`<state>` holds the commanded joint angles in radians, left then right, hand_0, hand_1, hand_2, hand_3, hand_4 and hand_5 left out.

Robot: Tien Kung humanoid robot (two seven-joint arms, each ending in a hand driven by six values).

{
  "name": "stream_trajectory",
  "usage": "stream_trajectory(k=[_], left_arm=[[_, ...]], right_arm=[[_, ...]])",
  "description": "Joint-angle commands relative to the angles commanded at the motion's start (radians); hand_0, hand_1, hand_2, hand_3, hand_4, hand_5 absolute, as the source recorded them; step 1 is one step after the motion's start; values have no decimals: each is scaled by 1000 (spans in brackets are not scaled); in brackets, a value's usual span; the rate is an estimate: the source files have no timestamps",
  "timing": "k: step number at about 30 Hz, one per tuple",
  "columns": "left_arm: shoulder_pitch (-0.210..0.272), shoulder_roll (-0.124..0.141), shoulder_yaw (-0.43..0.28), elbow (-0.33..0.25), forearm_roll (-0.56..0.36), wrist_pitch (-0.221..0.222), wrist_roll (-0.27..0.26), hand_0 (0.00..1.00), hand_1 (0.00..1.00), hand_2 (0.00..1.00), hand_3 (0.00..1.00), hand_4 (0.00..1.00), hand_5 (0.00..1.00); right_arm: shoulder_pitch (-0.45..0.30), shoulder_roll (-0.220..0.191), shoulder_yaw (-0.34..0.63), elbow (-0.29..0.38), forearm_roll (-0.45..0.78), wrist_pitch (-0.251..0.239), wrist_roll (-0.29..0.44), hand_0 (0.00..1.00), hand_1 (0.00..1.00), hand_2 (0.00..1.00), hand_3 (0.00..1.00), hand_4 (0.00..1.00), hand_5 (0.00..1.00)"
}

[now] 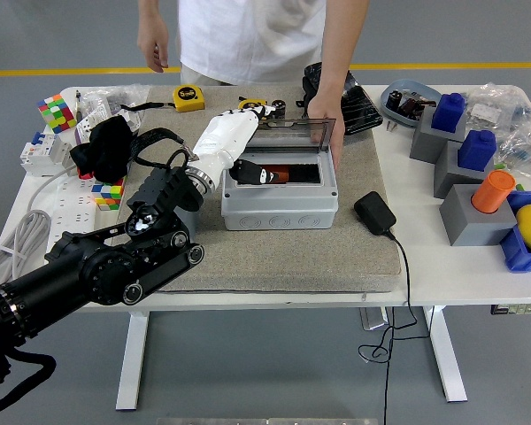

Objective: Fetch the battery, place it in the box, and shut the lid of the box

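Near edge, lower left of frame: the robot's left arm (pixel 97 266) is reaching in diagonally over the grey mat (pixel 274 257), which is lying on the white table (pixel 442 266).

Centre of frame: the grey box (pixel 279 199) is sitting on the mat with its opening facing up. An orange object, probably the battery (pixel 283 173), is lying inside.

Centre left: the left hand (pixel 234 142) in its white shell is hovering over the box's left rim, fingers relaxed and grasping nothing; the thumb is dipping into the opening. This placing suggests the drop is done and the lid is next.

Centre right: the clear lid (pixel 296 133) is standing upright along the far rim, and a person's hand (pixel 323 111) is resting at its right end, likely steadying it.

Right of box: a black adapter (pixel 374 212) is lying just beside the box, narrowing the room there.

Open room: the mat in front of the box is giving space for withdrawing.

Far edge: a yellow tape measure (pixel 188 96) is lying at upper left.

The right hand is not showing.
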<state>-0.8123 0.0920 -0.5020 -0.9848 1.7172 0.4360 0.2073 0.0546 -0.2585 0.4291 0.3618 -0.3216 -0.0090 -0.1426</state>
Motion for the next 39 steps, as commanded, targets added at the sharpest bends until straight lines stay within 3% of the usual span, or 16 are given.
stream_trajectory(k=[9,16,23,26,33,39], left_arm=[[62,39,21,-136,-27,-7,13,774,791,769,808,998,109],[80,57,70,-179,-57,2,-9,768,789,767,803,998,108],[93,75,48,-248,-94,16,-35,763,780,758,791,998,110],[96,75,36,-251,-96,21,-37,763,780,758,791,998,110],[113,66,78,-178,-129,12,-34,760,779,753,792,997,113],[136,74,63,-205,-127,10,-33,759,778,752,791,995,115]], right_arm=[[-7,0,-1,-2,3,1,-1,702,726,719,703,998,704],[-4,2,9,0,-4,0,0,702,726,719,703,998,704],[-5,2,5,-2,0,0,-1,702,726,719,703,998,704],[-5,2,3,-3,1,0,-1,702,726,719,703,998,704],[-5,6,9,-1,-2,1,0,703,727,719,703,998,704],[-8,3,4,-2,1,1,-1,702,726,719,703,998,705]])
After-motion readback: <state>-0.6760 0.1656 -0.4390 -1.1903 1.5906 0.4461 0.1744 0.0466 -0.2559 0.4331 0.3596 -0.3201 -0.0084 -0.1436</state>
